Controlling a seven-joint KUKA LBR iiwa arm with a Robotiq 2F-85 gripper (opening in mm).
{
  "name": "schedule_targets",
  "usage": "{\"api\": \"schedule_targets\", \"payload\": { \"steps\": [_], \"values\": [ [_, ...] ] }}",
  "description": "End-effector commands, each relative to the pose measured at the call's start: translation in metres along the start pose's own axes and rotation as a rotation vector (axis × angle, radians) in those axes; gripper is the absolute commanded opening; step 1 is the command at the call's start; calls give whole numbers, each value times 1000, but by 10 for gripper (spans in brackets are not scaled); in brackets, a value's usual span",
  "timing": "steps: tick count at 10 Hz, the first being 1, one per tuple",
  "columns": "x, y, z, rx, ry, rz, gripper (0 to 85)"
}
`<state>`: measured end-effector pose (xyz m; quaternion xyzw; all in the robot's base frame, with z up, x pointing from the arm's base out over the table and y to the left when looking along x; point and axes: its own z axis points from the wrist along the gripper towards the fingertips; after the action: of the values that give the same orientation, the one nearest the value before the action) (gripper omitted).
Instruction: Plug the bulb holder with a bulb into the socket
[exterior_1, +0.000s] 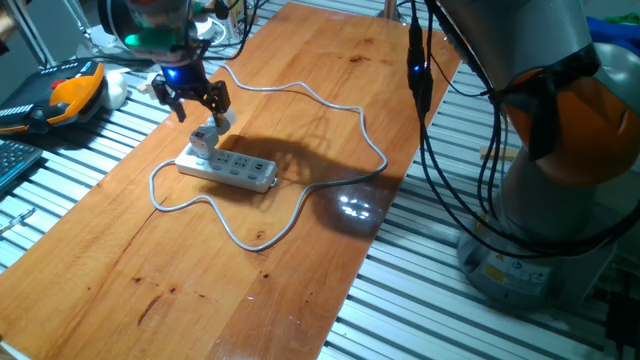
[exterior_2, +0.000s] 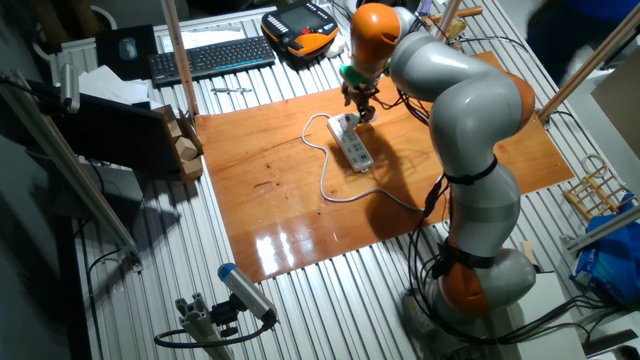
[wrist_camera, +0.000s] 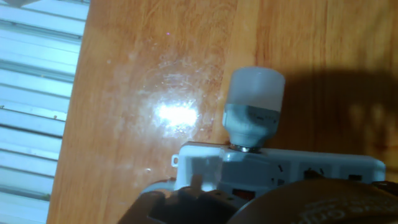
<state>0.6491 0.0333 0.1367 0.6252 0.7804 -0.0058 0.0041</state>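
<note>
One holder (exterior_1: 205, 138) with bulb (wrist_camera: 255, 90) is sitting in the socket's (exterior_1: 228, 168) end outlet, gripper (exterior_1: 194, 103) hovering above, seemingly spread; seating looks done, closing fingers at the holder next.

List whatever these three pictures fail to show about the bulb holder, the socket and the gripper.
- Plug pins: where the bulb holder meets the socket, the hand view shows only the joint, so seating depth is unclear.
- Gripper: dark and small in one fixed view; whether its fingers touch the holder is unreadable.
- Socket's near end: cut off by the hand view's lower edge and a dark blurred shape.
- The other fixed view: holder too small, under the arm.
</note>
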Motion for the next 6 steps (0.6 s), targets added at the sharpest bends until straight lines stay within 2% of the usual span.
{"api": "schedule_targets", "payload": {
  "steps": [1,2,4,5,6],
  "values": [
    [-1,-2,-3,0,0,0,170],
    [-3,-7,-7,-1,-1,-5,0],
    [-5,-10,-10,20,-39,-15,0],
    [-5,-13,-12,29,-45,-58,0],
    [-10,-16,-16,29,-26,-161,0]
  ]
}}
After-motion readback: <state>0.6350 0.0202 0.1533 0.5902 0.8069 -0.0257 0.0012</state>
